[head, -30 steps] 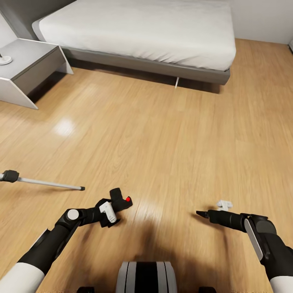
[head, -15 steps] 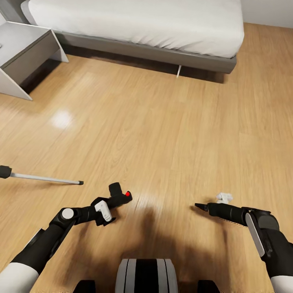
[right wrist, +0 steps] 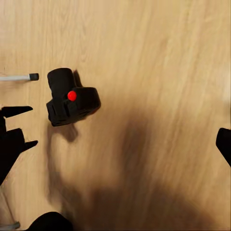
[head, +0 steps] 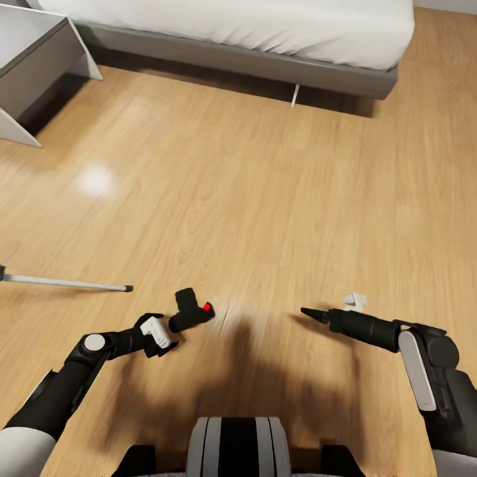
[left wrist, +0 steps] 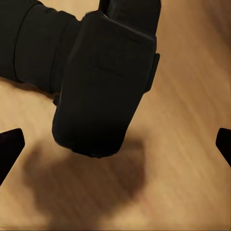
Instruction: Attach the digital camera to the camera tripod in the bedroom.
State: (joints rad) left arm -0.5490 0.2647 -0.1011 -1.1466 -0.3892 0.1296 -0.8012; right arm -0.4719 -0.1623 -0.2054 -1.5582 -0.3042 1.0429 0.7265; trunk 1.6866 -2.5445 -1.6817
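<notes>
The digital camera (head: 192, 310), black with a red button, is on or just above the wood floor; I cannot tell which. It sits just beyond my left gripper (head: 164, 331), free of it. In the left wrist view the digital camera (left wrist: 103, 82) looms close, and my left gripper (left wrist: 115, 144) is open with its fingertips (left wrist: 9, 144) wide apart and holding nothing. One thin silver leg of the camera tripod (head: 66, 283) lies along the floor at the left, ending in a black foot. My right gripper (head: 311, 313) hovers open to the right, its wrist view looking down on the digital camera (right wrist: 70, 98).
The grey-framed white bed (head: 265, 63) stands across the far side of the floor. A grey bedside table (head: 33, 59) is at the far left. My base (head: 238, 444) sits at the near edge. Bare wood floor lies between me and the bed.
My left gripper has opened, let go of the digital camera and drawn back from it. The whole head view has shifted, so the bed sits higher in the picture.
</notes>
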